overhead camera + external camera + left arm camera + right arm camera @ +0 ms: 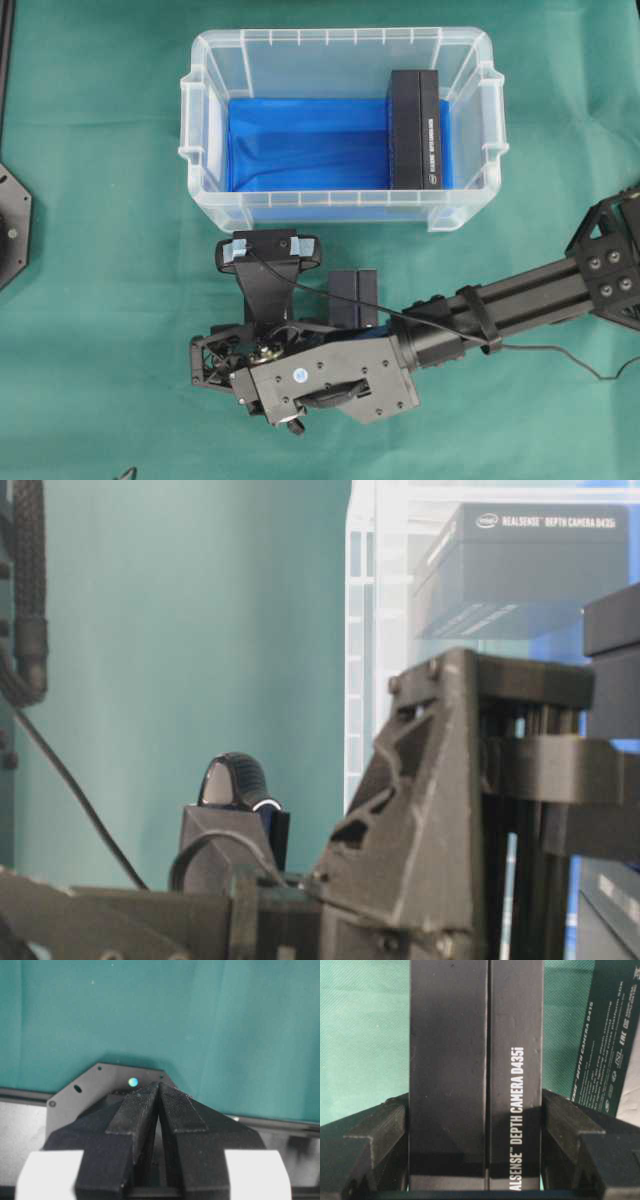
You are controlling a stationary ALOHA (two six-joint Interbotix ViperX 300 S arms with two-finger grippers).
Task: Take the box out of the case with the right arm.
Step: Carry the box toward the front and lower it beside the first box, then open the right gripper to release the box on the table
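The clear case (pixel 340 205) with its blue lining stands at the back of the green cloth. Two black boxes are outside the case, just in front of its near wall. My right gripper (pixel 353 312) is shut on one of these boxes. In the right wrist view the box (pixel 470 1060) fills the gap between the two fingers (pixel 380 1130) and reads "DEPTH CAMERA D435i". A third black box (pixel 415 130) lies inside the case along its right side and shows through the wall (pixel 530 570). My left gripper (pixel 159 1087) is shut and holds nothing.
The right arm (pixel 520 300) reaches in from the right edge, trailing a thin black cable (pixel 560 355). The left arm's base plate (pixel 10 225) sits at the far left, below the left gripper (pixel 65 1097). Green cloth covers the table.
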